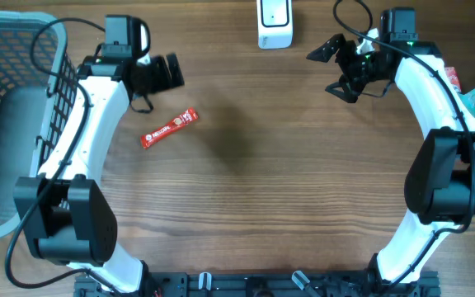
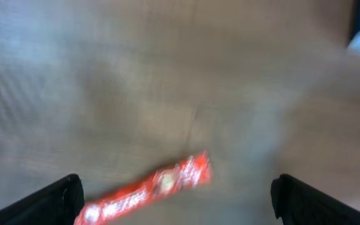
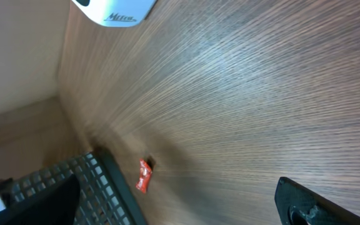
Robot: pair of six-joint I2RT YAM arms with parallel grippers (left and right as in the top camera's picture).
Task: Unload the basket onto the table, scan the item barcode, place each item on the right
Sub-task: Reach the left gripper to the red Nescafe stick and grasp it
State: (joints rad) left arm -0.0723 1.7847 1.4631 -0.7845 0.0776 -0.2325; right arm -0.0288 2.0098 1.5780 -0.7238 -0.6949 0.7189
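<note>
Both end effectors stand wide apart and empty over the counter; the red snack packet lies loose on the wood.

In the overhead view the left end effector [image 1: 168, 73] sits in the upper left of the frame with its fingers spread full, holding nothing and touching nothing. The red snack packet [image 1: 170, 129] lies flat and slanted on the counter [image 1: 262, 190] just below it, beside the left arm. The left wrist view is blurred, but the packet seems to lie at the lower middle between the two dark fingertips, clear of both. The right end effector [image 1: 334, 70], in the upper right, is likewise fully apart and empty, well apart from the packet. A white scanner [image 1: 275, 25] stands at the top centre, and a grey wire basket [image 1: 56, 58] fills the left edge.
</note>
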